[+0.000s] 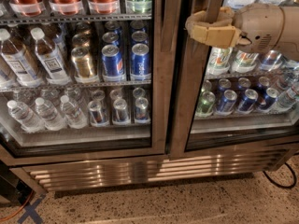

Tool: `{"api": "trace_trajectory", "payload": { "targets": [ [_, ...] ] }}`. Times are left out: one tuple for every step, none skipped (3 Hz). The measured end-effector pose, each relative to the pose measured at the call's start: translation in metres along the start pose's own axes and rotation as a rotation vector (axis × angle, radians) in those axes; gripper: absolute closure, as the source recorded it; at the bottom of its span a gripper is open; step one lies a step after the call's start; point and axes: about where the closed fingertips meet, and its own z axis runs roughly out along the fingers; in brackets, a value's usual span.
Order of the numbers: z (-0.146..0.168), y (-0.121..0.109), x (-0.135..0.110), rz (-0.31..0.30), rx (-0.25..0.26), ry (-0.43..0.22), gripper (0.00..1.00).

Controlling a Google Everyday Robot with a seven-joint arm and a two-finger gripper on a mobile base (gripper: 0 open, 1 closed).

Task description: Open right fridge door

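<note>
Before shelved cans (pixel 227 101), the gripper (pixel 191 26) is closed on the right fridge door's left frame edge.

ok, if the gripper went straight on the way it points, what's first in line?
The gripper sits at the right fridge door's inner frame edge, pointing left. Straight on, it would likely meet the left door's steel frame first; depth is unclear.

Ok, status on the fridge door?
Gripper at right door, left frame edge, up high. Door shut or barely ajar. Cable on floor, far right.
</note>
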Motion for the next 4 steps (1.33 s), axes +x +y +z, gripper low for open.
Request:
{"api": "trace_trajectory", "payload": {
  "targets": [
    [-0.0013, 0.0102, -0.0099, -0.009, 0.01, -0.001, 1.0],
    [-0.0013, 0.0102, -0.0099, -0.009, 0.01, -0.001, 1.0],
    [0.0004, 0.0184, -0.0133, 0.0, 0.016, 0.008, 1.0],
    [-0.0035, 0.0177, -0.0131, 0.0, 0.016, 0.008, 1.0]
  ]
}}
